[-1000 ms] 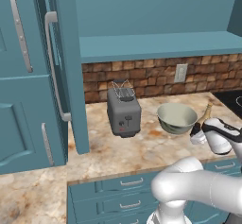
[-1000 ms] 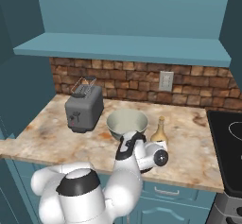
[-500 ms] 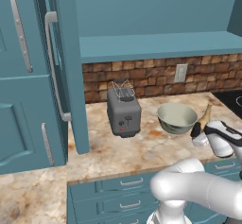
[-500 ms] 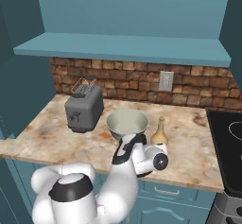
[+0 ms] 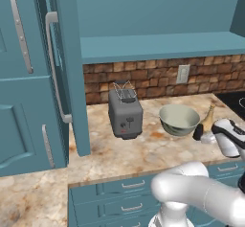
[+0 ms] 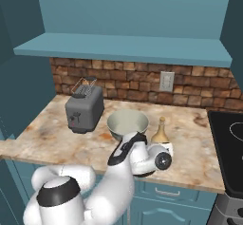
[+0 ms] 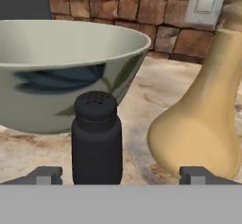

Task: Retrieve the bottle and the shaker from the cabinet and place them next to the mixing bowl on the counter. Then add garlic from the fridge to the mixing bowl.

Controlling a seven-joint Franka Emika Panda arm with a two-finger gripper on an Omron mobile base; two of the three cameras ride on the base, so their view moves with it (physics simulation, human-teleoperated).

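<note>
Since a second ago the hand [image 7: 121, 176] has let go—fingers apart either side of the shaker [image 7: 96, 138], standing on the worktop [image 7: 156, 90] between the mixing bowl [image 7: 56, 72] at ten o'clock and the bottle [image 7: 203, 124] at three, as asked.

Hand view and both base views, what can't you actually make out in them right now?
- Hand view: the shaker base and bottle bottom are cut off at the lower edge, the bottle's neck at the right.
- Right base view: the arm hides the mixing bowl front rim and the counter before it.
- Left base view: the shaker is too small for detail.
</note>
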